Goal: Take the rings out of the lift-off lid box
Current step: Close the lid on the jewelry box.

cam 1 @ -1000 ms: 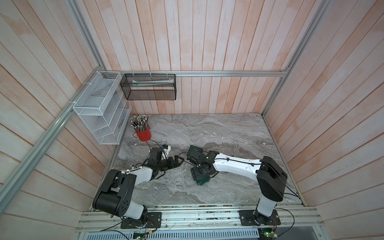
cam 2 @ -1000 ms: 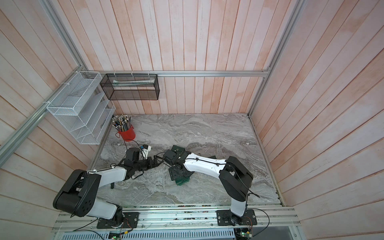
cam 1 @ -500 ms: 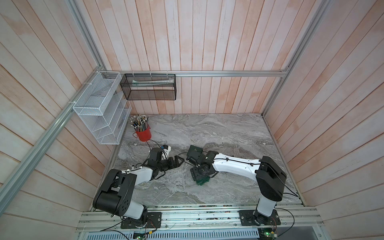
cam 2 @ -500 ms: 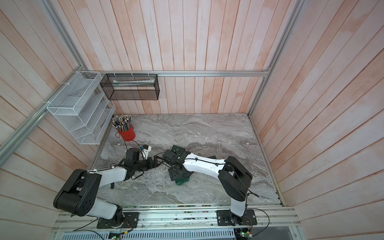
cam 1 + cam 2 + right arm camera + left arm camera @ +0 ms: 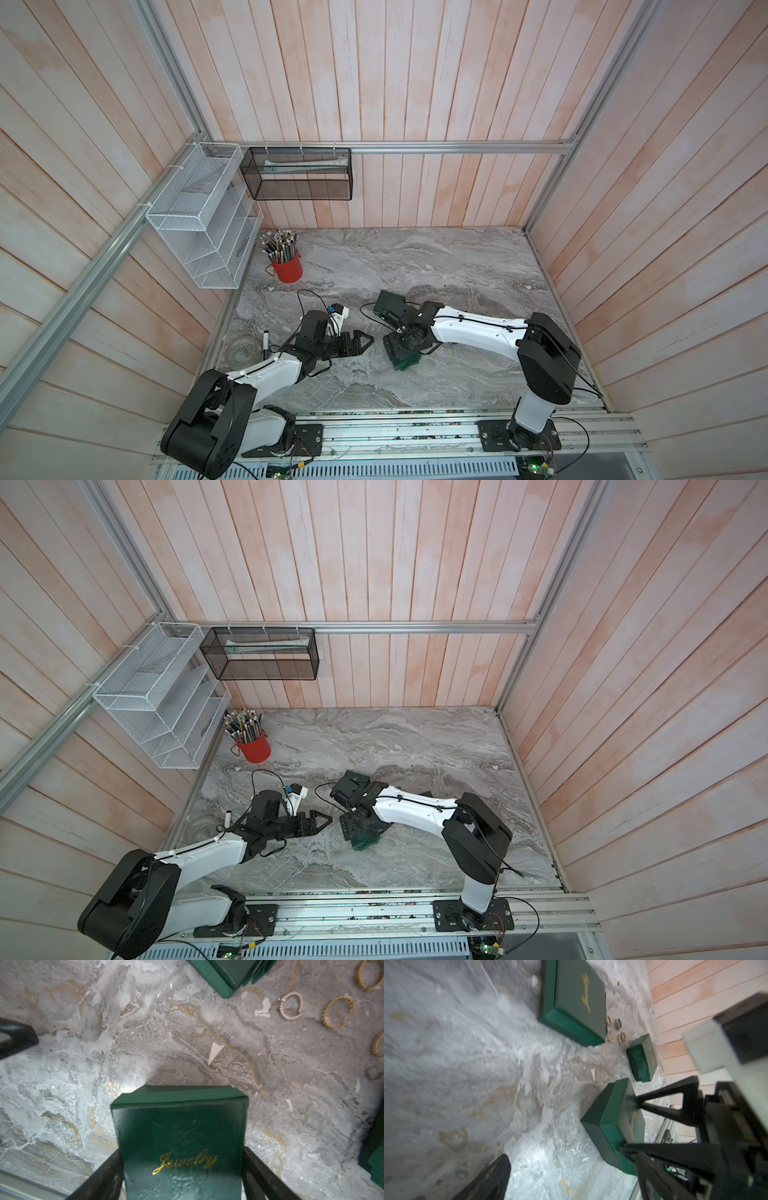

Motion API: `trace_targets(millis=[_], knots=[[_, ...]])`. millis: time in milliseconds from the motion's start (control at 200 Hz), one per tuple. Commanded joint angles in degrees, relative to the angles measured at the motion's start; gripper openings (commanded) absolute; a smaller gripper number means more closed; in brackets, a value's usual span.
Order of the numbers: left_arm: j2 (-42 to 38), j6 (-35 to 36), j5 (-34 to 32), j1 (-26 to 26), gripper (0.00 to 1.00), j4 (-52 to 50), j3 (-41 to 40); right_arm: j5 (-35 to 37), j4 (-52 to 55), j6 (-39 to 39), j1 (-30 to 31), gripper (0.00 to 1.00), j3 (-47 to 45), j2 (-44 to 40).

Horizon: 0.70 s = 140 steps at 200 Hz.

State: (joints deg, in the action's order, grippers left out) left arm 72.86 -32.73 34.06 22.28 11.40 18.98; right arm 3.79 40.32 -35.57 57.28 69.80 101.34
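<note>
Right wrist view is showing the right gripper (image 5: 182, 1152) pressing its black fingers (image 5: 264, 1174) against two opposite sides of a dark green square box (image 5: 178, 1122) lettered "Jewelry" in gold, probably steadying it so it can be opened. Beyond that box, several thin gold and silvery metal rings (image 5: 291, 1005) are lying loose on the grey marble tabletop (image 5: 145, 1032), seemingly already out. Near that box's side, the left gripper (image 5: 366, 343) is hovering, fingers spread and empty, likely ready to help.

Marble tabletop (image 5: 415, 257) carries loose rings (image 5: 291, 1005), a Jewelry box (image 5: 180, 1136), two more green boxes (image 5: 579, 1001), a pencil cup (image 5: 286, 268).
</note>
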Motion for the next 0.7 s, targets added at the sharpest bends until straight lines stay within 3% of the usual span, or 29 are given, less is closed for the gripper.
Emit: trace_targets(millis=[0,120,360,600,695], knots=[[-1.3,-3.7,3.1,0.9,0.9,1.9,-2.5,0.5,0.5,0.2,-0.4,0.83,-3.5,1.2],[-1.9,-4.1,1.9,3.6,0.82,1.0,-2.9,0.0,-0.4,0.1,-0.5,0.83,-3.6,0.4],[4.8,-3.2,-5.2,8.8,0.81,-3.0,0.7,-1.0,-1.4,0.2,-0.5,0.83,-4.2,0.0],[11.7,-3.3,-7.1,10.8,0.78,-2.2,3.1,-0.7,-1.0,0.6,-0.4,0.82,-4.1,-0.4],[12.0,-3.3,-7.4,10.9,0.72,-1.8,2.6,-0.7,-1.0,0.6,-0.5,0.82,-4.3,-0.5]])
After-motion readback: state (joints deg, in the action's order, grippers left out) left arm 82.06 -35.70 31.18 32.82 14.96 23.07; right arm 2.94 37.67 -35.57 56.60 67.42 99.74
